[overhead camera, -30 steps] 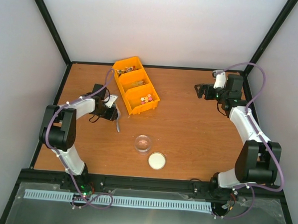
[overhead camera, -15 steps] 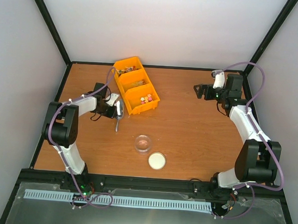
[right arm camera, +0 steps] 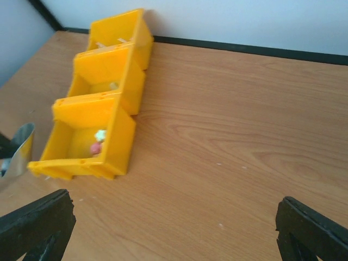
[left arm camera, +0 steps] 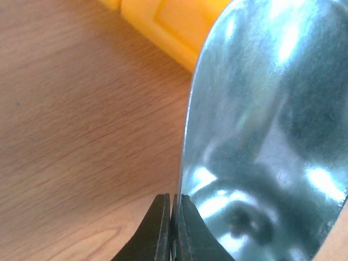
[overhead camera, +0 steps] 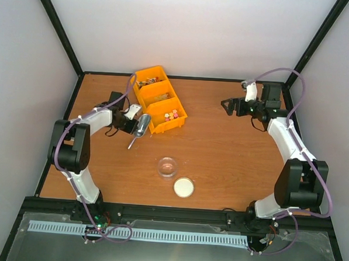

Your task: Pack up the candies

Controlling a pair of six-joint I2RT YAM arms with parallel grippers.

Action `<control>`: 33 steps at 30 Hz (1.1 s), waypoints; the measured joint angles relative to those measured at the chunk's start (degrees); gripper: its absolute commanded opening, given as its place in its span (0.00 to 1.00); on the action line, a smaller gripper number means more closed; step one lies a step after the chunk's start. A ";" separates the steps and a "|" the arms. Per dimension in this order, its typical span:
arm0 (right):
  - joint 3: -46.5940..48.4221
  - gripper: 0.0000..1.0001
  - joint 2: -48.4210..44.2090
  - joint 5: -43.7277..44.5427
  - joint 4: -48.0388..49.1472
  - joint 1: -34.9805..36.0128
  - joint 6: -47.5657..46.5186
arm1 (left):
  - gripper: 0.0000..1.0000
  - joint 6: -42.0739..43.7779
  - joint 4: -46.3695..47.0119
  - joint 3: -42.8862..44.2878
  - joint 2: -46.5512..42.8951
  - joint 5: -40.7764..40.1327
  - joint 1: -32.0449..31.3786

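Observation:
The candies (overhead camera: 173, 114) are tiny mixed-colour sweets in the nearest compartment of a yellow three-part bin (overhead camera: 168, 125); the right wrist view shows a few of these candies (right arm camera: 98, 142) behind the bin wall (right arm camera: 119, 142). My left gripper (overhead camera: 130, 119) is shut on the thin edge of a metal scoop (overhead camera: 142, 125), held tilted just left of the bin, handle pointing toward me. In the left wrist view the scoop (left arm camera: 272, 136) fills the right side, with the left gripper (left arm camera: 175, 200) pinching its rim. My right gripper (overhead camera: 230, 104) is open at the far right, nothing in it (right arm camera: 174, 209).
A small clear cup (overhead camera: 168, 166) stands mid-table, with a round white lid (overhead camera: 184, 187) just in front of it. The bin's two farther compartments (overhead camera: 153, 95) hold other small items. Black frame posts and white walls enclose the table.
My left gripper has closed on the scoop and raised it, swinging its bowl up toward the bin. The right arm has shifted slightly left, still open.

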 measured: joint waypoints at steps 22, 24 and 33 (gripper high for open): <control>12.98 0.63 7.28 -14.60 -22.51 23.12 -4.57 | 0.01 21.40 -20.17 8.41 -16.39 -7.78 -20.98; 12.90 0.60 8.04 -15.15 -22.95 24.90 -4.17 | 0.01 21.59 -20.46 8.41 -16.46 -9.16 -22.75; 10.67 0.46 9.14 -14.71 -22.64 29.00 -2.08 | 0.01 21.70 -22.03 9.20 -16.61 -12.00 -25.75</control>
